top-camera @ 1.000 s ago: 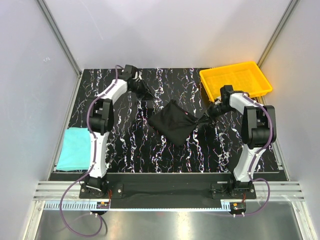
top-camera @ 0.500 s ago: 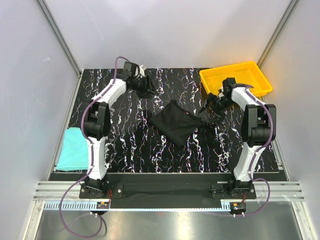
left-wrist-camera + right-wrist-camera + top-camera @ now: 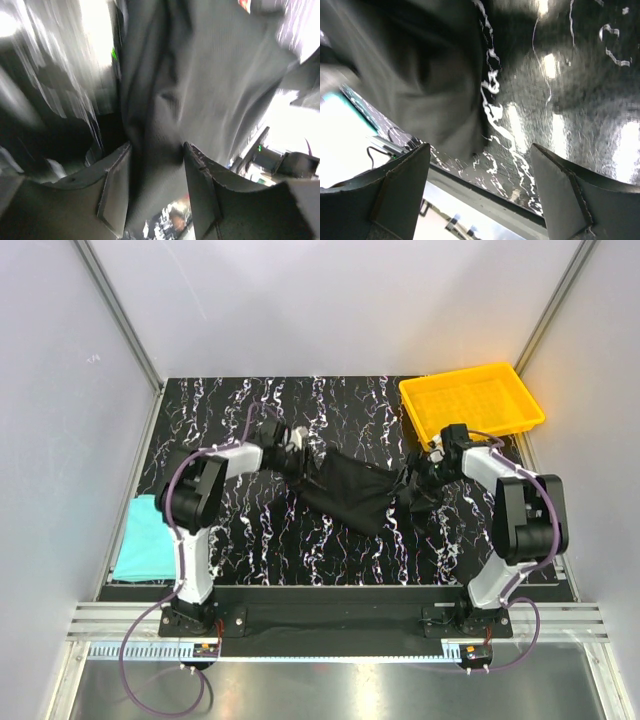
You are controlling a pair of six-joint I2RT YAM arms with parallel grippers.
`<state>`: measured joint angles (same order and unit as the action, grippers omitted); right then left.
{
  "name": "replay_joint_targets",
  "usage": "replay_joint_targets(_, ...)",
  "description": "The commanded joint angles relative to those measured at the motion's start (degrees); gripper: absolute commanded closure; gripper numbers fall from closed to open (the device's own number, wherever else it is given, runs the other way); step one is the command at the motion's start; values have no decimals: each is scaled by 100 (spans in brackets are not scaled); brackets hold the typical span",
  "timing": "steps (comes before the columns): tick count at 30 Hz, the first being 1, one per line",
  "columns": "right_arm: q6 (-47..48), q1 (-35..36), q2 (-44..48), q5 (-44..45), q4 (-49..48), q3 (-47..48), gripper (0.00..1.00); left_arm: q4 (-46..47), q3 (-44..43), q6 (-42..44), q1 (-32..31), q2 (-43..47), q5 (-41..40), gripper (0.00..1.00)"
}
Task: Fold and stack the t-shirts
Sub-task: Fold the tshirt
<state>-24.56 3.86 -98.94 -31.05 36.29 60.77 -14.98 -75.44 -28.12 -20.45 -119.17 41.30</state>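
Cloth of the black t-shirt (image 3: 350, 490) now sits clamped in the left gripper (image 3: 155, 150); right gripper (image 3: 480, 148), apart, is back beside it for spreading

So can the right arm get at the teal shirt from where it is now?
Probably not: the teal shirt lies far to the left, beyond the left arm and the black shirt.

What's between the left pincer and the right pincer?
The black t-shirt, bunched up, spans the gap between the left pincer, which grips it, and the open right pincer. The top external view shows it.
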Motion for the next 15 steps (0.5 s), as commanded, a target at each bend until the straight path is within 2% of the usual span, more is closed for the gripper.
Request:
replay_joint_targets(1, 223, -8, 524, -33, -351, -276, 13, 882, 1336, -526, -249, 973, 19, 51)
replay_joint_targets(2, 223, -8, 568, -16, -386, -337, 13, 970, 1809, -571, -267, 1175, -25, 51)
replay_joint_targets(3, 241, -8, 655, -24, -421, -399, 14, 1006, 1987, -572, -267, 1604, -156, 51)
replay_joint_targets(5, 223, -17, 683, -111, -518, -514, 15, 875, 2191, -502, -258, 1905, -297, 48)
replay_joint_targets(9, 118, -8, 586, -436, -729, -400, 20, 182, 1709, -194, -223, 2056, -569, 46)
replay_joint_targets(15, 135, -8, 86, -455, -755, 310, 23, -118, 1164, -299, -170, 1881, -1220, 50)
